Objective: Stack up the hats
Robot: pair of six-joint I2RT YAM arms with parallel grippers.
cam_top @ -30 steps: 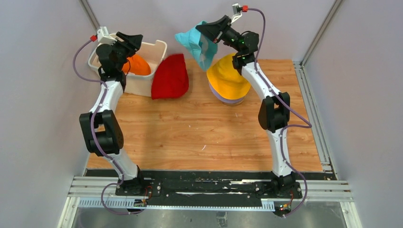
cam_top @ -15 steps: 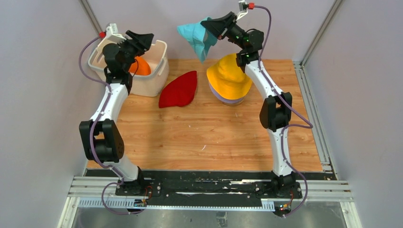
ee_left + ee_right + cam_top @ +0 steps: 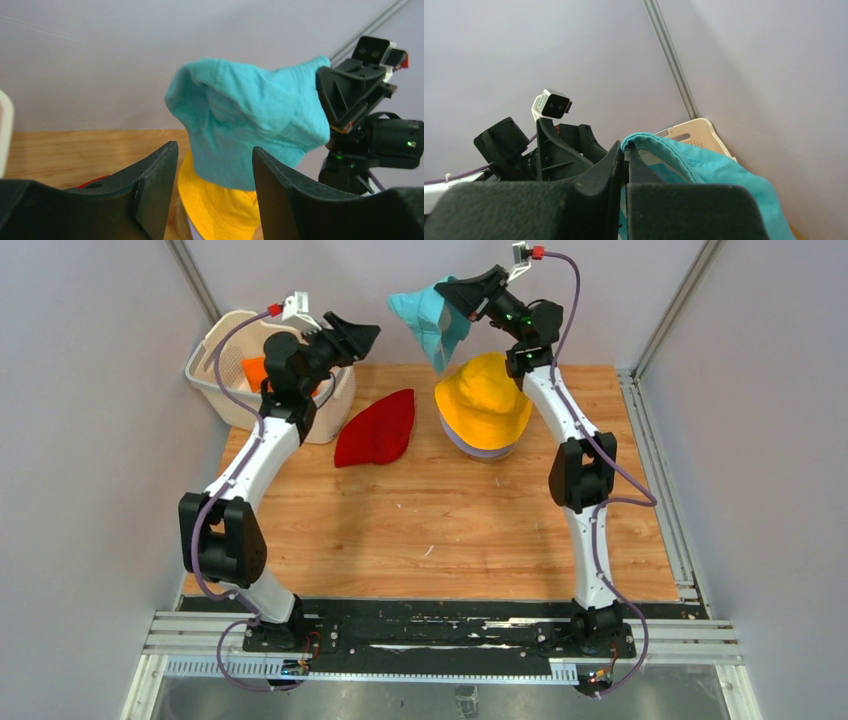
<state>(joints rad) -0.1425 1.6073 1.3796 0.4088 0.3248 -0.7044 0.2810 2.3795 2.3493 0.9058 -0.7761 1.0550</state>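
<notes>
Right gripper (image 3: 452, 297) is pinched tight on an edge of the teal hat (image 3: 430, 325). It dangles in the air just above the yellow hat (image 3: 482, 398), long axis roughly vertical, narrow end pointing down. The yellow one sits crown-up on the lavender hat (image 3: 478, 452). Left gripper (image 3: 362, 338) is up by the basket (image 3: 222, 380), jaws apart, nothing in them. Red hat (image 3: 378, 428) lies flat on the table (image 3: 450, 530), long axis diagonal, tip toward the far right. Orange hat (image 3: 254, 370) is in the basket, mostly hidden, so can't tell how it points.
</notes>
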